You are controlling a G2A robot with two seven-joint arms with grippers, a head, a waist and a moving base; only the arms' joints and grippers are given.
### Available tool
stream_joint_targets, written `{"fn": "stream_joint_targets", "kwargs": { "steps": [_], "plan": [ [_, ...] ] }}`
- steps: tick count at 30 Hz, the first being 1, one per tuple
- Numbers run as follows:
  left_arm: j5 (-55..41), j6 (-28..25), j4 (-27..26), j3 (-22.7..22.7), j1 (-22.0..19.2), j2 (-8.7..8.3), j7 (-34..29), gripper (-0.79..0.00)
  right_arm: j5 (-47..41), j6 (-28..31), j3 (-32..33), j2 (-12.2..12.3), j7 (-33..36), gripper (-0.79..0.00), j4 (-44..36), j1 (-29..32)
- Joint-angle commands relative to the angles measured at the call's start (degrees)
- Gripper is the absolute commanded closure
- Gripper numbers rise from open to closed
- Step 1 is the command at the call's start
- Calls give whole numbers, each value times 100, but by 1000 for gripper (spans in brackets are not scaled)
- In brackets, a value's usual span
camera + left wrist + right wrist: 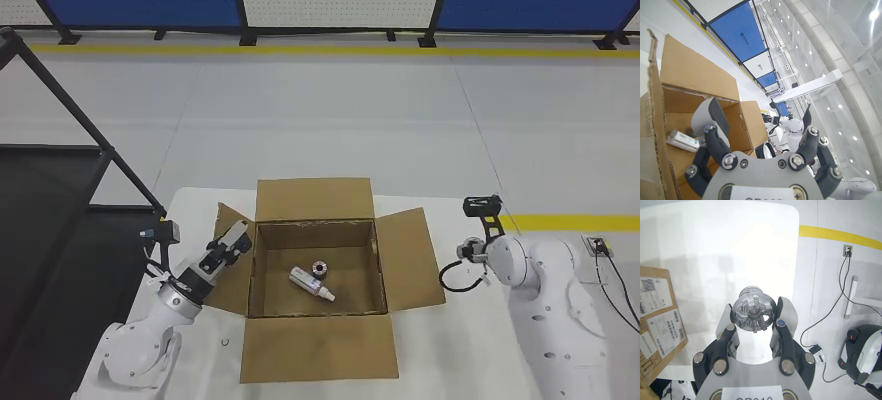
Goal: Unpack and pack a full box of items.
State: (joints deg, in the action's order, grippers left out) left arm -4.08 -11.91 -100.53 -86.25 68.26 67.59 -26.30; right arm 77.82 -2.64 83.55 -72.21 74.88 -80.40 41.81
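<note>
Cardboard box (315, 350) looks mostly unpacked, only a white bottle (311, 283) and 1 small metal part (320, 267) are seen inside. A cast metal hub (753, 314) is clamped in the right gripper (755, 310) over the table (734, 247); left gripper (761, 106) is held wide open, empty, at the box's left flap.

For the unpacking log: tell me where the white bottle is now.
In the top view the white bottle lies on its side on the floor of the open cardboard box, near its middle, beside a small round metal part.
</note>
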Motion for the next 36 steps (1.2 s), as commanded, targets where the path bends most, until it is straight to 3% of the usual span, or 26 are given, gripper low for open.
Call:
{"fn": "stream_joint_targets", "kwargs": {
  "steps": [1,8,23,25,28,32,36],
  "plan": [
    [24,27,-11,28,-11,1,14,-785,63,108,-45,5,1,0,463,-176],
    [83,98,-35,105,-57,3,49,-785,35,385,-225,-3,-42,0,1408,-552],
    [159,122,-109,123,-18,-6,129,-785,-29,516,-731,-87,-44,0,2238,-924],
    [153,117,-122,106,4,-9,139,-785,-40,524,-805,-104,-69,-83,2360,-991],
    [150,121,-134,91,22,-13,143,-785,-61,515,-921,-136,-107,-114,2530,-1097],
    [153,122,-153,80,36,-16,158,-785,-87,490,-1047,-173,-147,-246,2720,-1213],
    [141,118,-154,61,47,-20,158,-785,-117,499,-1119,-194,-178,-308,2904,-1313]
  ]
}}
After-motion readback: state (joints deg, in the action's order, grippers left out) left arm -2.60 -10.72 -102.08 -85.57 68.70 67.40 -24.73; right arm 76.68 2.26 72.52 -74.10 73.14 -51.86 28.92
